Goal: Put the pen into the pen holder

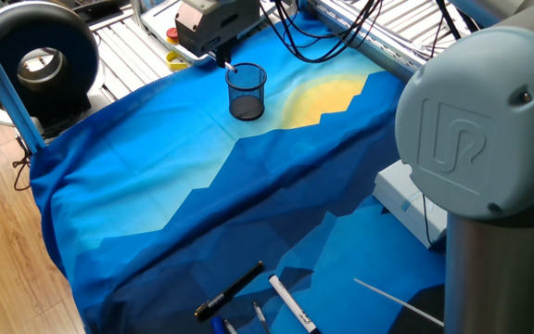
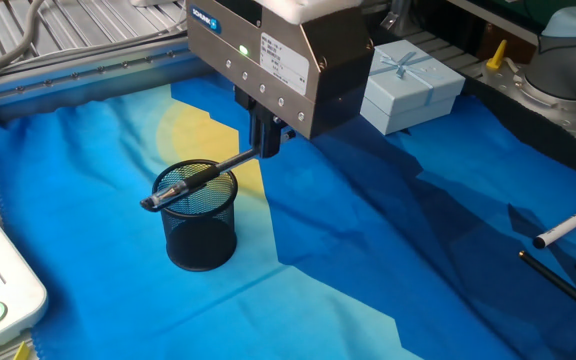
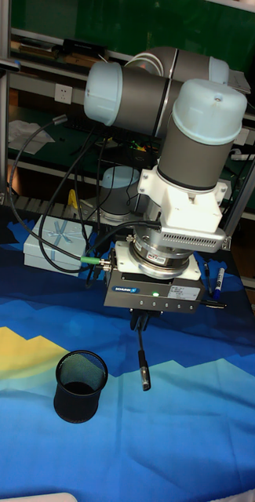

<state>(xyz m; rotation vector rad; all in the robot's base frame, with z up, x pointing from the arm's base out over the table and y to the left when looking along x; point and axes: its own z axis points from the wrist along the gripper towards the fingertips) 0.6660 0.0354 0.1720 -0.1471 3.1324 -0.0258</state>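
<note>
While the jaws grip its upper end, the pen (image 2: 196, 178) slants down across the pen holder (image 2: 200, 226).

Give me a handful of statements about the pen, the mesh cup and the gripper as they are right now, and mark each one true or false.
1. The gripper is shut on the pen. True.
2. The pen stands upright inside the pen holder. False: it is held slanted above the rim, not inside.
3. The pen holder lies tipped on its side. False: it stands upright on the blue cloth.
4. A pale blue gift box sits on the table behind the gripper. True.
5. A white marker with black cap lies apart from the holder. True.
</note>
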